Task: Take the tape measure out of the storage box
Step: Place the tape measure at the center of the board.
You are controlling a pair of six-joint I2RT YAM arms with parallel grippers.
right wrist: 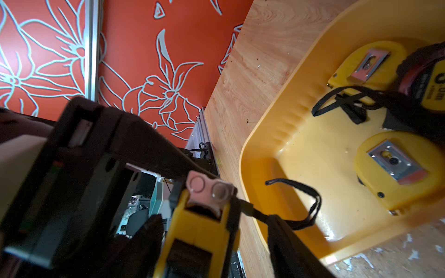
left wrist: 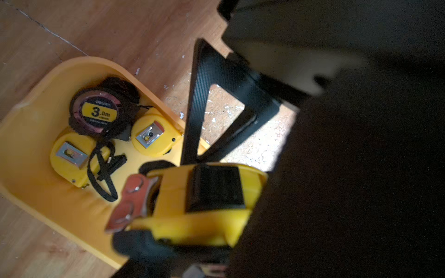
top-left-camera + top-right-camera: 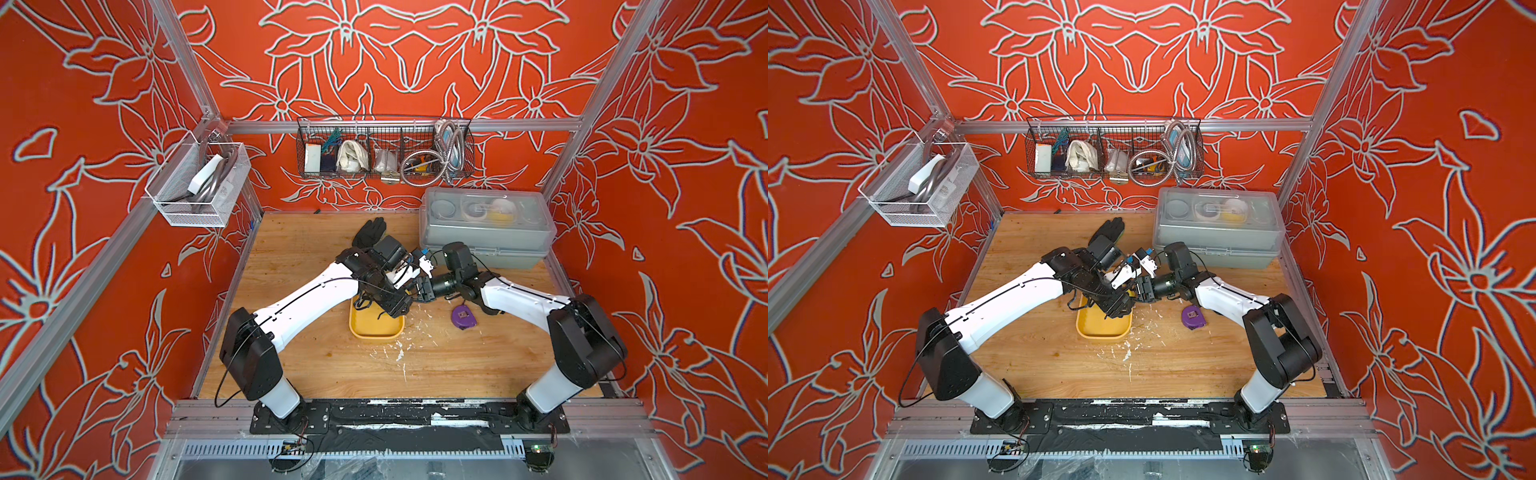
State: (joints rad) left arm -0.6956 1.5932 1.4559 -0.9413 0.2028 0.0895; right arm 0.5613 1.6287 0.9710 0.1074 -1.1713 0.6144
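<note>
Left gripper (image 2: 173,204) is clamped on a yellow tape measure (image 2: 192,223), hook end forward, held up off the box floor. Right gripper (image 1: 212,240) is in on it too, fingers either side of the same case; whether they've bitten, can't tell. The strap (image 1: 310,207) dangles from the case over the rim of the storage box (image 2: 79,62) just beneath. Down below the grippers, a black-and-red measure (image 2: 101,113) and two yellow measures (image 2: 72,161), (image 2: 154,139) lie inside. Further out past the right gripper, a purple measure (image 3: 464,318) sits on the table (image 3: 457,365). Looks like a hand-off mid-extraction. Next up, the right needs a firm seat before the left lets go, then it's out past the rim with the strap clear.
</note>
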